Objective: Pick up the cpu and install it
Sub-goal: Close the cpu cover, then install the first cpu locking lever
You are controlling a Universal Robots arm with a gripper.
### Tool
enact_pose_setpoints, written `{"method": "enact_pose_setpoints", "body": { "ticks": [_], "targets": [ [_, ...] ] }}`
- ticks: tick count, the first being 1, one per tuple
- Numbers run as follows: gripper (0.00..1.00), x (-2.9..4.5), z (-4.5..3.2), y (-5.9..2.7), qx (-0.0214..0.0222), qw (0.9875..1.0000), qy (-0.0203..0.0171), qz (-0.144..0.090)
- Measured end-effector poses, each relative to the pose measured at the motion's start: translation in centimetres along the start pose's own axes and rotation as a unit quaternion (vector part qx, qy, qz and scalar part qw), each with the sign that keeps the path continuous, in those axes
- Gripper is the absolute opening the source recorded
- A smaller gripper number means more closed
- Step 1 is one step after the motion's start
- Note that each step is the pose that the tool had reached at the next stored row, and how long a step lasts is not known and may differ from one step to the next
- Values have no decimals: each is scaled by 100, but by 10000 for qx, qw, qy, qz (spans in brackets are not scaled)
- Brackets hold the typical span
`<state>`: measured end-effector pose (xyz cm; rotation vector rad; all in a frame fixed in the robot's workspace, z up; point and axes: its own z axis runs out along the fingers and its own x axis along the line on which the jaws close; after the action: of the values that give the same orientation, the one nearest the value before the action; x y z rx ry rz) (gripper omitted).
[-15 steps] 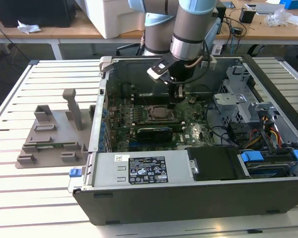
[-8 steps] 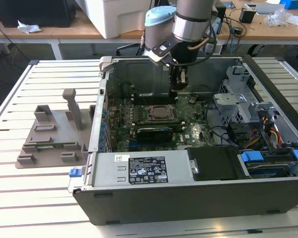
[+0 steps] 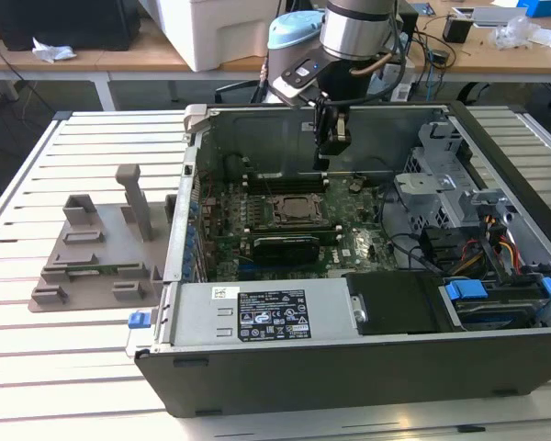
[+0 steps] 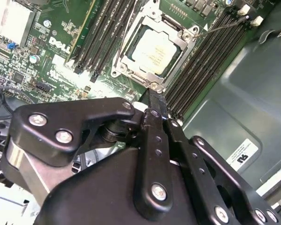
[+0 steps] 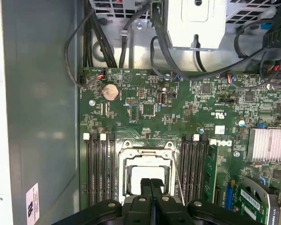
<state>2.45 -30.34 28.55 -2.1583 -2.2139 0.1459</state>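
Placement of the cpu (image 4: 154,49) looks done. Its pale metal top lies flat and square inside the socket frame (image 4: 152,18) on the motherboard (image 5: 145,108), and the second wrist view shows the frame's metal border around it on all sides. The black memory slots (image 5: 100,168) run in rows on either side.

The end effector (image 5: 151,183) is closed, its two fingers pressed together with nothing between them. In the exterior view it hangs inside the open computer case (image 3: 349,367), tips down, over the socket end of the board. It looks to be above the chip and not resting on it, though the wrist views cannot settle that. My judgement is that it is closed because it carries nothing, and upright because that keeps the arm off the case walls.

The case lies on its side on the white slatted desk (image 3: 37,358), so the board faces up and can be reached from above. Besides the board, it holds a green card just beside the socket's memory slots, a power supply (image 3: 257,312) along the near wall, and a drive bay with blue tabs (image 3: 477,294) toward the exterior view's right. A grey plastic tray (image 3: 101,257) stands on the desk at the exterior view's left, outside the case. I cannot tell what its recesses hold.
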Motion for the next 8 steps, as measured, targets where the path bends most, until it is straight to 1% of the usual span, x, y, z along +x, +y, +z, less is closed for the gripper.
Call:
{"method": "enact_pose_setpoints", "body": {
  "ticks": [8],
  "targets": [
    [11,0,0,0,0,10000,1,0]
  ]
}}
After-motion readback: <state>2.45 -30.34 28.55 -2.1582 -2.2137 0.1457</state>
